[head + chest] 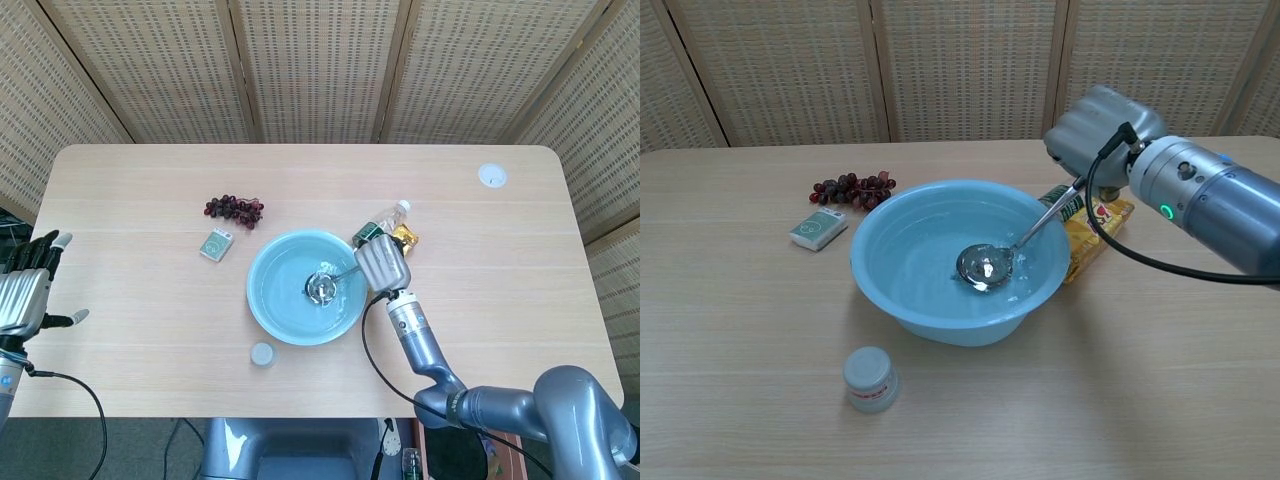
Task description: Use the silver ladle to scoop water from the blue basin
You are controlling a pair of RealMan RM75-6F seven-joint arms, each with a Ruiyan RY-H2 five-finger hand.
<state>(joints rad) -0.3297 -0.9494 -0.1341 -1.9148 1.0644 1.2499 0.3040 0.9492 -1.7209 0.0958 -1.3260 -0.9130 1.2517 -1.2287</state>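
Note:
The blue basin [272, 311] [890, 238] sits mid-table with water in it. My right hand [382, 262] [1098, 128] grips the handle of the silver ladle [322, 286] [985, 267] beside the basin's right rim. The ladle's bowl is down in the water on the right side of the basin, and the handle slants up over the rim to the hand. Far off at the table's left edge, my left hand [28, 287] hangs with its fingers spread and nothing in it; only the head view shows it.
A plastic bottle [385, 221] [1068, 195] and a yellow snack packet [404, 237] [1100, 224] lie right of the basin under my right hand. Grapes [234, 208] [851, 189] and a small green box [216, 244] [819, 228] lie to its left. A small capped jar [262, 354] [870, 379] stands in front.

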